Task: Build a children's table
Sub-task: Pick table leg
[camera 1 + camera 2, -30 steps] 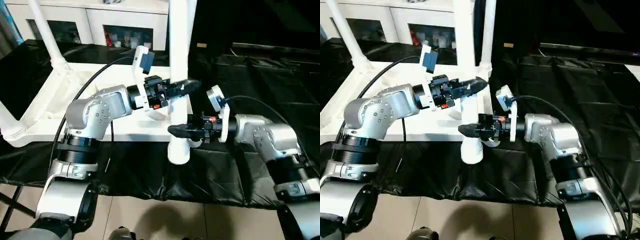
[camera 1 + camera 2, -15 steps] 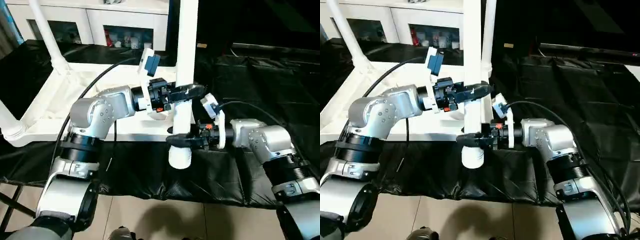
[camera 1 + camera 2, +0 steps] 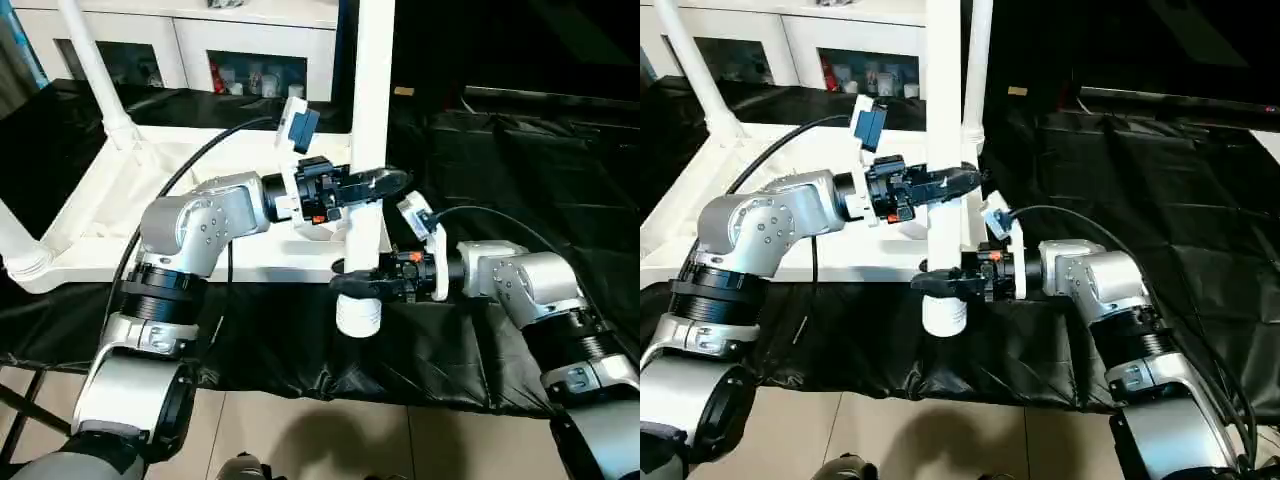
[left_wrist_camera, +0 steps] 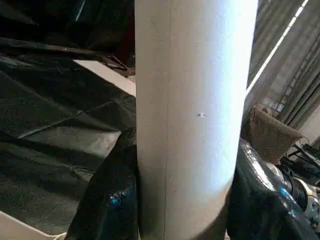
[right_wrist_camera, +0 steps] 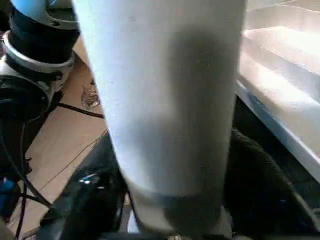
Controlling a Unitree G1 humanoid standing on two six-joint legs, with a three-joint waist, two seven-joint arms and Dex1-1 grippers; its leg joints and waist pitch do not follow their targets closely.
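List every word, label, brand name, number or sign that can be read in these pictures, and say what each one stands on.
No text can be read anywhere.
Table leg, held by the left gripper and the right gripper: plain white, no print.
Tabletop: plain white, no label.
Items behind the cabinet's glass doors: any print is too small to read.
Blue tag on the left wrist: no legible marking.

Upright leg (image 3: pixel 371 120) stands before tabletop (image 3: pixel 90 215), between two fitted legs' (image 3: pixel 92 62) sides.
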